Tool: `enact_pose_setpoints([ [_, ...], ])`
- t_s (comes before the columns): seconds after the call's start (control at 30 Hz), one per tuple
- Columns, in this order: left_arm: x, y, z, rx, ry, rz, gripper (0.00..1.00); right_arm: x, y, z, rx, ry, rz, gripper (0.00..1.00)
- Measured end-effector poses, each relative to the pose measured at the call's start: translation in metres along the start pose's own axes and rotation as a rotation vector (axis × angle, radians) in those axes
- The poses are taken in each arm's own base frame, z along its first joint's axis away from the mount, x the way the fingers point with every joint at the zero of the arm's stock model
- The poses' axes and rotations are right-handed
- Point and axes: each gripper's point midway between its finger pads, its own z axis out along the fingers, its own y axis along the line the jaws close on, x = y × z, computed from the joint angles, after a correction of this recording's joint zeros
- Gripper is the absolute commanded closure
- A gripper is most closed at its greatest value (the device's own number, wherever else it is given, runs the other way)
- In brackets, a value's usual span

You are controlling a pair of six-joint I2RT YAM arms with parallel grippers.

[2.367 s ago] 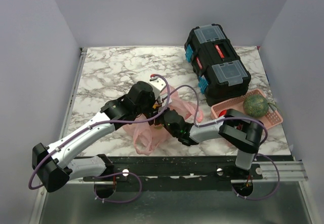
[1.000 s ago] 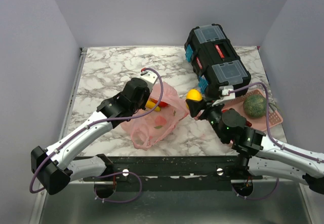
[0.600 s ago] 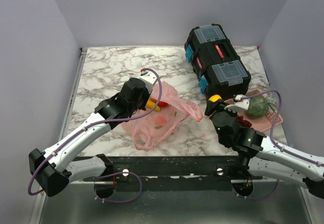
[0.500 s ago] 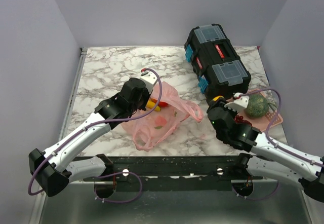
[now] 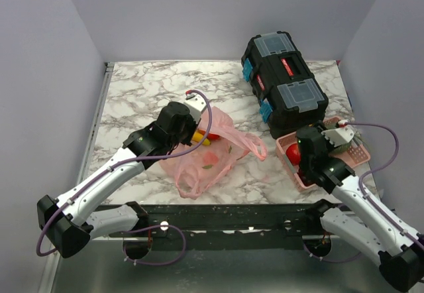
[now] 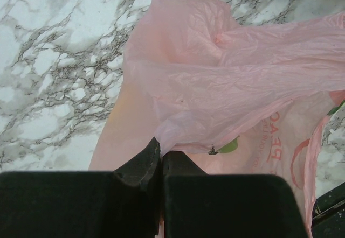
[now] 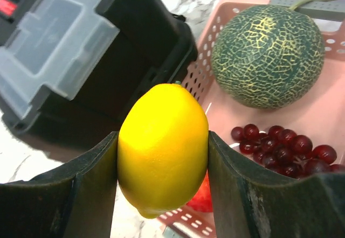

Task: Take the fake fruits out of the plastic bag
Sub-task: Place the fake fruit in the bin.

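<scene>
Right pincer clamped on the yellow lemon, one finger each side. Pink basket lies below and ahead; melon ahead-right, grapes to the right.

Judgement: lower onto bare basket floor before releasing, clear of the melon, or the lemon may roll.

Left pincer pinched shut on the pink plastic bag, which spreads ahead of it with other fruits inside.

White marble-veined table carrying three things.
A crumpled pink bag rests just off the centre, toward 7 o'clock. A black toolbox with clear lid panels stands between 1 and 2 o'clock. A pink basket sits just beside the toolbox's near end, between 3 and 4 o'clock, at the right edge.
</scene>
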Motion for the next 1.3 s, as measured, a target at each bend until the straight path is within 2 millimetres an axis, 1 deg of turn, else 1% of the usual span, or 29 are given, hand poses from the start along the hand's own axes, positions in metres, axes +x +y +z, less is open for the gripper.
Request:
enact_pose_setpoints([
  [0.1, 0.000, -0.001, 0.000, 0.007, -0.001, 0.000, 1.00, 0.005, -0.009, 0.015, 0.062, 0.009, -0.018, 0.99],
  [0.27, -0.002, -0.001, -0.003, 0.010, -0.012, 0.000, 1.00, 0.025, -0.025, 0.048, 0.160, 0.090, -0.027, 0.99],
  [0.33, -0.003, -0.001, -0.004, 0.011, -0.016, 0.000, 1.00, 0.032, -0.032, 0.058, 0.185, 0.118, -0.018, 0.99],
  [0.5, -0.003, -0.001, -0.004, 0.011, -0.016, 0.000, 1.00, 0.056, -0.045, 0.071, 0.212, 0.188, -0.008, 0.99],
  [0.67, -0.003, -0.001, -0.004, 0.011, -0.016, 0.000, 1.00, 0.078, -0.063, 0.079, 0.241, 0.236, 0.014, 0.99],
  [0.7, -0.003, -0.001, -0.004, 0.011, -0.016, 0.000, 1.00, 0.080, -0.066, 0.080, 0.247, 0.236, 0.022, 0.97],
  [0.8, -0.003, -0.001, -0.004, 0.011, -0.016, 0.000, 1.00, 0.084, -0.068, 0.082, 0.252, 0.232, 0.040, 0.82],
  [0.83, -0.003, -0.001, -0.004, 0.011, -0.016, 0.000, 1.00, 0.085, -0.068, 0.083, 0.252, 0.231, 0.043, 0.75],
  [0.87, -0.003, -0.001, -0.004, 0.011, -0.016, 0.000, 1.00, 0.085, -0.068, 0.084, 0.252, 0.229, 0.047, 0.70],
  [0.97, -0.003, -0.001, -0.004, 0.011, -0.016, 0.000, 1.00, 0.086, -0.066, 0.085, 0.246, 0.229, 0.054, 0.51],
  [1.0, -0.003, -0.001, -0.004, 0.011, -0.016, 0.000, 1.00, 0.086, -0.065, 0.085, 0.243, 0.230, 0.056, 0.45],
  [1.07, -0.003, -0.001, -0.004, 0.011, -0.016, 0.000, 1.00, 0.086, -0.063, 0.085, 0.230, 0.235, 0.058, 0.31],
  [1.13, -0.003, -0.001, -0.004, 0.011, -0.016, 0.000, 1.00, 0.084, -0.060, 0.083, 0.211, 0.238, 0.060, 0.09],
  [1.17, -0.003, -0.001, -0.004, 0.011, -0.016, 0.000, 1.00, 0.082, -0.057, 0.082, 0.198, 0.238, 0.062, 0.00],
  [1.3, -0.003, -0.001, -0.004, 0.014, -0.015, 0.000, 1.00, 0.074, -0.049, 0.073, 0.144, 0.248, 0.069, 0.00],
])
